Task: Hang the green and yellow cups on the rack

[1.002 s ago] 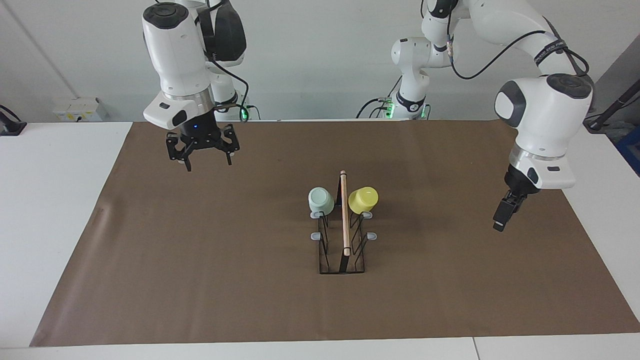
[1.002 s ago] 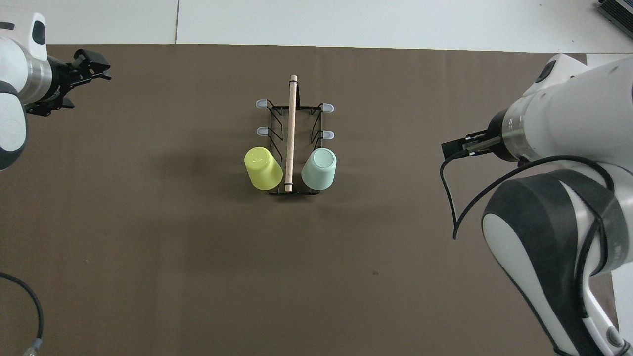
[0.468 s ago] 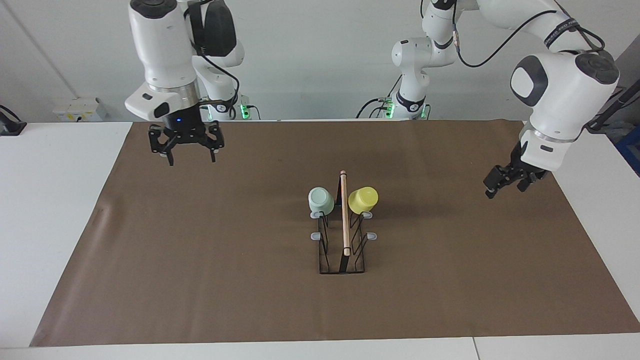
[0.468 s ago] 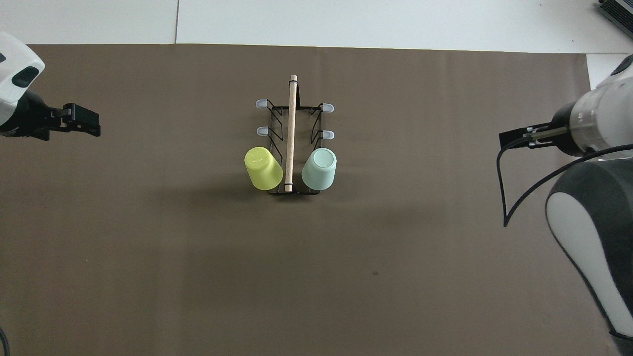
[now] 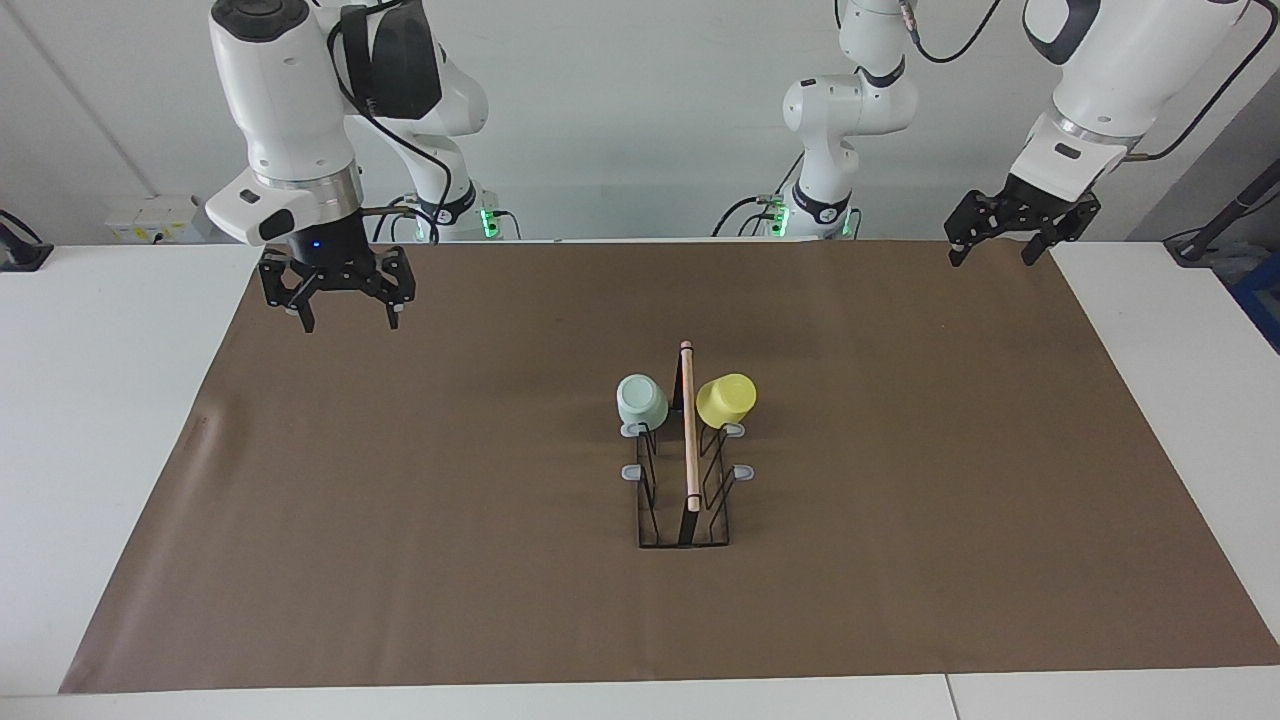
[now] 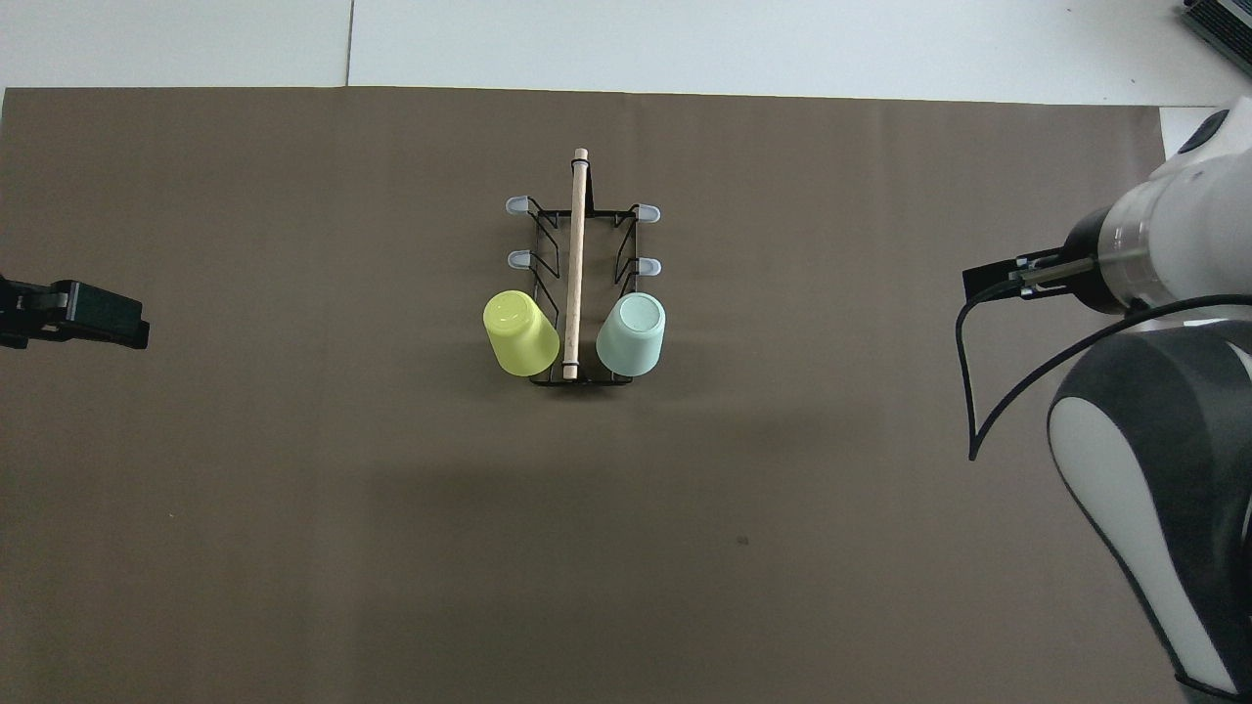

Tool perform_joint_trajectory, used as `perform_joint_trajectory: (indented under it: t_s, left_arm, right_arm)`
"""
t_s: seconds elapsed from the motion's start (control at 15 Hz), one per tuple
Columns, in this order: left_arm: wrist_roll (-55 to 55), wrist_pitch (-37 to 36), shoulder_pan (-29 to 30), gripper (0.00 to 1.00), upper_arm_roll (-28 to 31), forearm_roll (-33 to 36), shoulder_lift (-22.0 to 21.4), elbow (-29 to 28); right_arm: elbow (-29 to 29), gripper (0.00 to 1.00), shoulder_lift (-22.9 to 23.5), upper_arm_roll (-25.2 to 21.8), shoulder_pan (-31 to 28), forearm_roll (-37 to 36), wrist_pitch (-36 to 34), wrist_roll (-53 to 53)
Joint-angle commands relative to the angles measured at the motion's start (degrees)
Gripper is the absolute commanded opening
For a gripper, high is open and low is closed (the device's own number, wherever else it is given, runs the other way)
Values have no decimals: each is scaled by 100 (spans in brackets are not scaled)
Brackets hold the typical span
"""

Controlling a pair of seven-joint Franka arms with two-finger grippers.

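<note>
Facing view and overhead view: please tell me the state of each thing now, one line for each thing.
green cup: hung upside down on a rack prong.
yellow cup: hung upside down on a rack prong.
rack: upright on the brown mat, four prongs free.
left claw: open, empty, raised over the mat's left side.
right claw: open, empty, raised over the mat.

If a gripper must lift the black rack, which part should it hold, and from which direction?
Probably the wooden rod along the top of the rack, taken from straight above near its middle: it stands clear above the green cup and yellow cup.
</note>
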Motion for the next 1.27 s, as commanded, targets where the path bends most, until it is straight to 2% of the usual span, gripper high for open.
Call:
perform_joint_trajectory:
  t_s: [0.0,0.33,0.53,0.6,0.74,1.0,1.2]
  left_arm:
    - [47,61,-29,100,53,-35,-82,-179]
    - [275,7,33,100,26,-26,-161,-320]
    - [504,-2,94,100,18,-26,-161,-338]
    - [470,-10,94,100,18,-35,-170,-347]
    - [461,16,94,100,18,-35,-179,-355]
    - [469,16,94,100,27,-35,-179,-347]
    - [469,25,33,100,26,-35,-179,-355]
  right_arm:
    - [-60,100,-106,12,12,171,-69,4]
    - [-95,100,-132,12,125,416,-86,31]
    - [-130,100,-141,-15,-32,1320,-95,13]
    - [-121,100,-141,-23,11,1357,-95,-4]
    - [-104,100,-141,-24,38,1358,-104,-4]
    - [28,100,-193,12,38,1253,-578,13]
    - [334,100,-159,12,-32,508,-832,-109]
